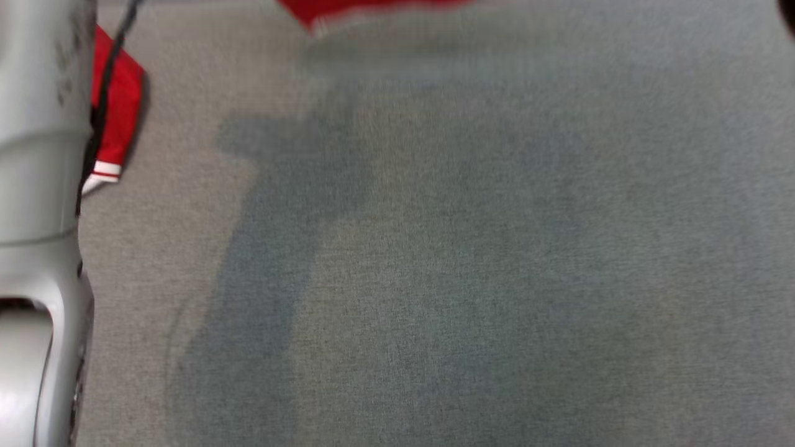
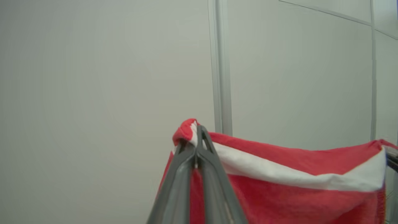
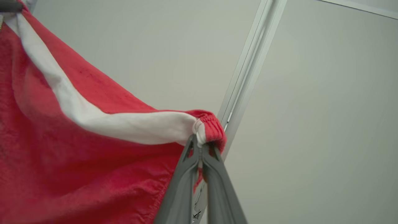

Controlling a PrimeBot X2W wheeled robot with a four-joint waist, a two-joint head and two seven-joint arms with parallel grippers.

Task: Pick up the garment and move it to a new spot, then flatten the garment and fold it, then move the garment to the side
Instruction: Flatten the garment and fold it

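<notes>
The garment point(image 2: 295, 193) is red with a white band along its top hem. It hangs stretched in the air between my two grippers. My left gripper point(image 2: 197, 132) is shut on one bunched corner of the hem. My right gripper point(image 3: 201, 141) is shut on the other corner, where the garment point(image 3: 77, 149) spreads down to the left. In the head view, red parts of the garment point(image 1: 118, 105) show beside my pale left forearm point(image 1: 37, 186) and at the top edge. The other arm's dark fingertip point(image 2: 392, 160) shows at the far corner in the left wrist view.
A grey fabric work surface point(image 1: 466, 279) lies below, with soft shadows of the arms across it. Both wrist views look at a pale wall point(image 2: 93, 93) with a vertical grey trim strip point(image 2: 222, 68).
</notes>
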